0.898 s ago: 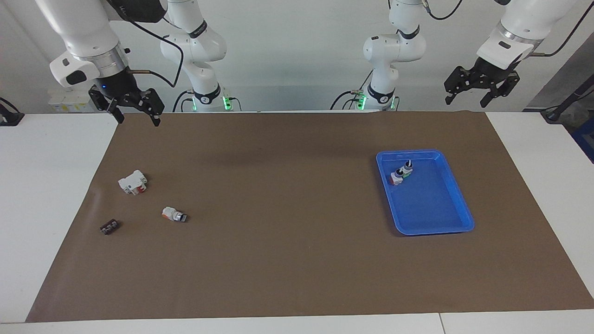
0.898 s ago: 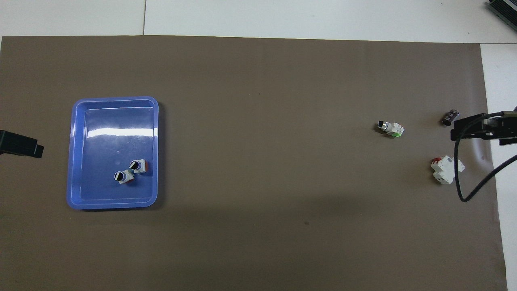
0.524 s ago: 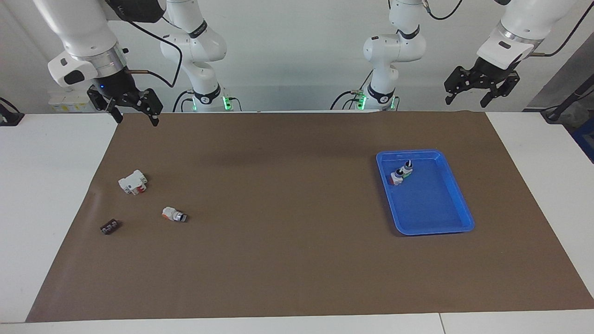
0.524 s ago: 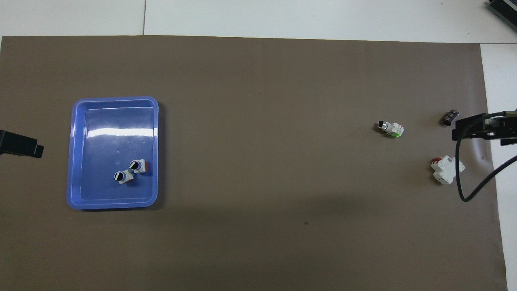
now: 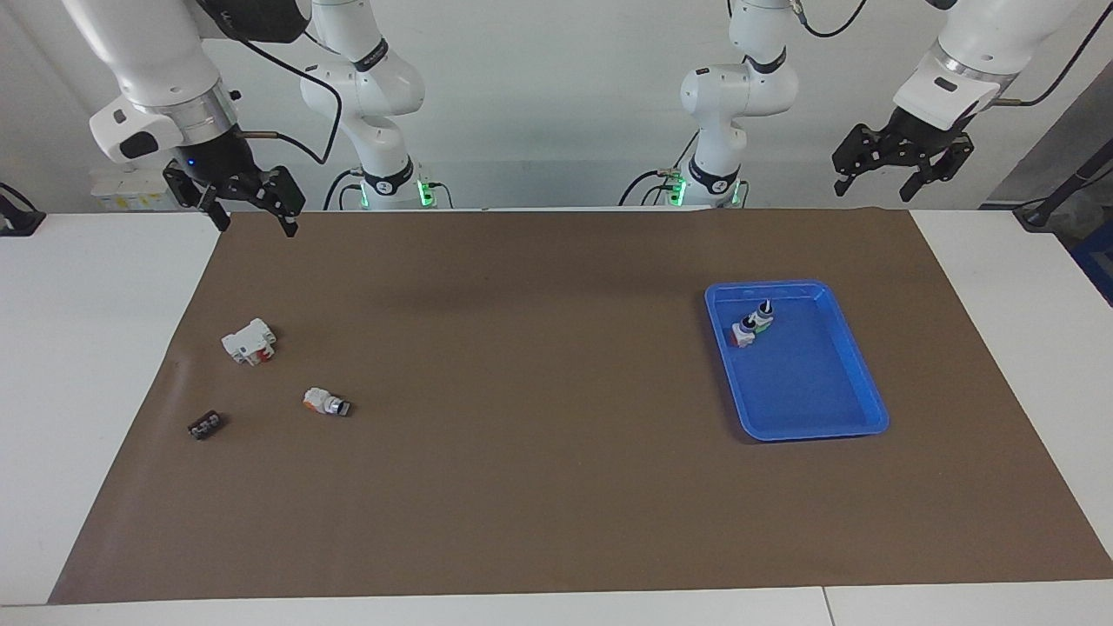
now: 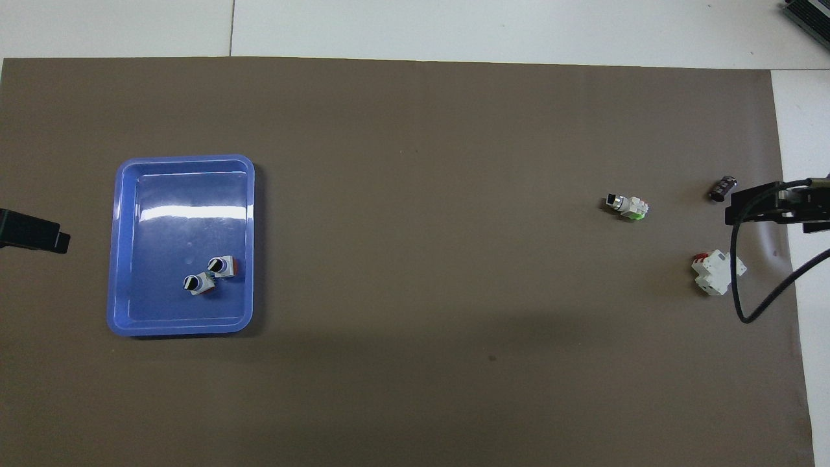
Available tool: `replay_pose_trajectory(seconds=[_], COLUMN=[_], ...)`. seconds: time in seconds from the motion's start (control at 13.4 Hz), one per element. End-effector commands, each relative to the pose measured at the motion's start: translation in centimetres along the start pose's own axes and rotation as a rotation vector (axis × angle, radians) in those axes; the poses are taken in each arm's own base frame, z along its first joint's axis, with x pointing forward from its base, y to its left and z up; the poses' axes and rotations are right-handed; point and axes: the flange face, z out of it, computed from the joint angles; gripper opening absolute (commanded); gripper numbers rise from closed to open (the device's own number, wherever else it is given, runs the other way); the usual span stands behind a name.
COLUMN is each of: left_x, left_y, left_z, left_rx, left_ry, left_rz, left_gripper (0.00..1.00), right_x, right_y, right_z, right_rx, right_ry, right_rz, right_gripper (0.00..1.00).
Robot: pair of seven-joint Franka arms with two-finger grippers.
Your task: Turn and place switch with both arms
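The switch (image 5: pixel 326 402) lies on its side on the brown mat toward the right arm's end, orange-red base showing; it also shows in the overhead view (image 6: pixel 626 206), where a green edge shows. My right gripper (image 5: pixel 254 221) hangs open and empty in the air over the mat's edge by the robots; in the overhead view (image 6: pixel 771 206) it is over the mat's end beside the white block. My left gripper (image 5: pixel 876 184) hangs open and empty over the table's left-arm end, apart from the tray; only its tip shows in the overhead view (image 6: pixel 32 232).
A blue tray (image 5: pixel 796 285) (image 6: pixel 185 157) toward the left arm's end holds two upright small switches (image 5: pixel 752 327) (image 6: pixel 209 275). A white block with a red patch (image 5: pixel 249 341) (image 6: pixel 716 272) and a small dark part (image 5: pixel 204 426) (image 6: pixel 723 188) lie near the switch. A black cable (image 6: pixel 739 285) hangs from the right arm.
The right gripper has stayed practically still. The left arm and all objects have not moved.
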Motion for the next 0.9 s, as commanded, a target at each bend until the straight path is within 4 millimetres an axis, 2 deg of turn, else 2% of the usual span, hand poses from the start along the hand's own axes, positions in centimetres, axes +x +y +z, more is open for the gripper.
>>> replay_pose_trajectory(seconds=[0.0, 0.15, 0.3, 0.45, 0.6, 0.82], left_x=[-0.6, -0.6, -0.6, -0.6, -0.6, -0.6], left_y=[-0.1, -0.1, -0.1, -0.1, -0.1, -0.1], left_z=[0.0, 0.0, 0.0, 0.0, 0.0, 0.0], left_rx=[0.007, 0.007, 0.007, 0.007, 0.007, 0.007], left_ry=[0.001, 0.001, 0.001, 0.001, 0.001, 0.001], left_rz=[-0.011, -0.011, -0.011, -0.011, -0.011, -0.011], left_gripper=[1.0, 1.0, 1.0, 1.0, 1.0, 1.0], right_x=[-0.5, 0.0, 1.1, 2.2, 4.7, 7.0], right_y=[-0.3, -0.4, -0.9, -1.5, -2.0, -2.7], right_z=[0.2, 0.7, 2.7, 4.8, 8.8, 14.1], right_rx=[0.003, 0.004, 0.004, 0.003, 0.02, 0.017], right_ry=[0.02, 0.028, 0.045, 0.086, 0.077, 0.061], right_rz=[-0.024, -0.112, -0.145, -0.252, -0.335, -0.602], right_gripper=[1.0, 1.0, 1.0, 1.0, 1.0, 1.0])
